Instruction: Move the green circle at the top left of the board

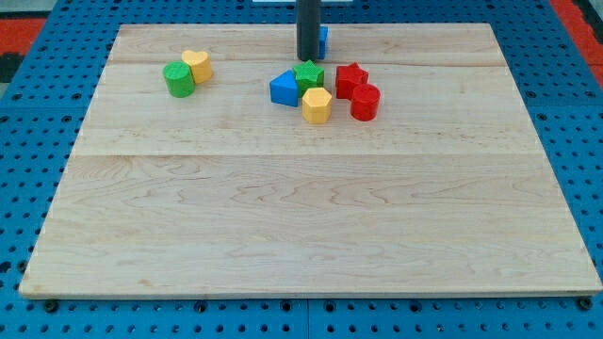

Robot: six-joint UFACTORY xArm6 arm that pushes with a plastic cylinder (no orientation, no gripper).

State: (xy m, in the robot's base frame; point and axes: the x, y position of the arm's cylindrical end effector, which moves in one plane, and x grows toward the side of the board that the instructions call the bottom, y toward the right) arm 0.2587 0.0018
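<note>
The green circle (178, 79) stands near the board's top left, touching a yellow block (198, 66) on its upper right. My tip (307, 59) is at the view's top centre, well to the right of the green circle. It stands just above a green star (308, 75) and in front of a blue block (322, 40) that it mostly hides.
A cluster sits below my tip: a blue triangle (283, 88), a yellow hexagon (317, 105), a red star (350, 79) and a red cylinder (365, 102). The wooden board (301, 217) lies on a blue pegboard surface (584, 141).
</note>
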